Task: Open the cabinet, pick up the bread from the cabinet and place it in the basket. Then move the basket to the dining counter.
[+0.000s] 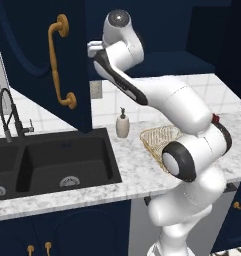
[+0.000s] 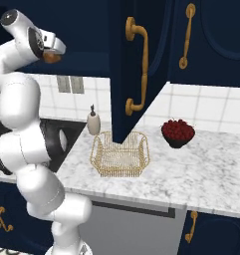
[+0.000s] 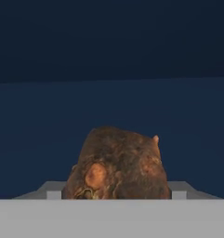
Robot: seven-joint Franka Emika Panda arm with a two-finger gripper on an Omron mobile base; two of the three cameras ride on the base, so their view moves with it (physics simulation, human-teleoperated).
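Bread sits closest to our hand camera, a dark-brown lump lying between the jaws of our gripper, which has closed on it from both sides; it is just at the front opening of the dark blue cabinet. We take the basket on the marbled counter as our landmark. Directly above the basket's far edge hangs the open cabinet door, its lower corner dipping in front of the rear rim in the right base view, brass handle facing us. Just left of the basket stands a soap dispenser, and beyond that the black sink with its faucet. Right of the basket, a little apart, sits a black bowl full of red fruit. Our own arm rises left of the basket and reaches up to the cabinet above it.
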